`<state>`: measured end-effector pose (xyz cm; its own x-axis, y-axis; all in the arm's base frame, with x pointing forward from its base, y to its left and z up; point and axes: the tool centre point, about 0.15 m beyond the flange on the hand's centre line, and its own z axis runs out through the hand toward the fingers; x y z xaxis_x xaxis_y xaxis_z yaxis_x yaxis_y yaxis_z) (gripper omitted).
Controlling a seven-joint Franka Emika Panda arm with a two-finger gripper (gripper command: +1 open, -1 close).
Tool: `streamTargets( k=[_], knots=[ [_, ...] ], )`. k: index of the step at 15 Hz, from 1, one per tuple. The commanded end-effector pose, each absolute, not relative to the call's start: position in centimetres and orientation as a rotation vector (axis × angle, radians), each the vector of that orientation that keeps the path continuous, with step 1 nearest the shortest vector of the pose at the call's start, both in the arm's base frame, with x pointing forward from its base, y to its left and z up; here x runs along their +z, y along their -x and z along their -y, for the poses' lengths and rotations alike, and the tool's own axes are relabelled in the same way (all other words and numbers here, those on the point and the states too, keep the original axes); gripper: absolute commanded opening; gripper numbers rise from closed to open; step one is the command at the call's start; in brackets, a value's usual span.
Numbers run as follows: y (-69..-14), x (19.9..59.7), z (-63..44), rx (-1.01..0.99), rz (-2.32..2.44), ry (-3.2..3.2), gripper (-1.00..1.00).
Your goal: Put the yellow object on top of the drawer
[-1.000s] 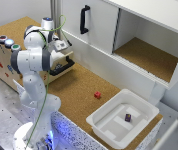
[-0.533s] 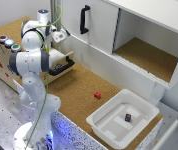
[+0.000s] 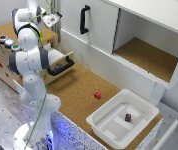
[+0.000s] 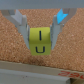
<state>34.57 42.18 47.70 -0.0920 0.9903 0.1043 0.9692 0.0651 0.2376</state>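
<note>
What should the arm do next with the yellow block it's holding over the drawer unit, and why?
Probably lower a little, then open. In the wrist view the gripper is shut on the yellow object, with cork-brown surface right behind it, which looks like the top of the drawer. The exterior view puts the arm's wrist over that top. Whether the block already touches cannot be told, so descend gently before releasing.

My arm (image 3: 31,55) is built of rounded white segments joined by dark grey bands, with a green cable running along it. My gripper (image 4: 39,27) carries 2 grey fingers (image 4: 20,22), 1 marked blue.
</note>
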Motion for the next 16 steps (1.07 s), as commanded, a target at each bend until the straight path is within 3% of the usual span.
streamTargets(
  k=[1,2,3,13,16],
  knots=[
    [-36.4,45.6,-46.0,0.095,-2.256,-2.160,-1.00],
    [-36.5,45.6,-45.9,0.107,-2.240,-2.181,-1.00],
    [-36.8,45.8,-45.7,0.121,-2.223,-2.218,1.00],
    [-36.0,52.2,-45.5,0.327,-2.233,-2.207,1.00],
    [-35.1,52.6,-44.7,0.355,-2.301,-2.144,1.00]
  ],
)
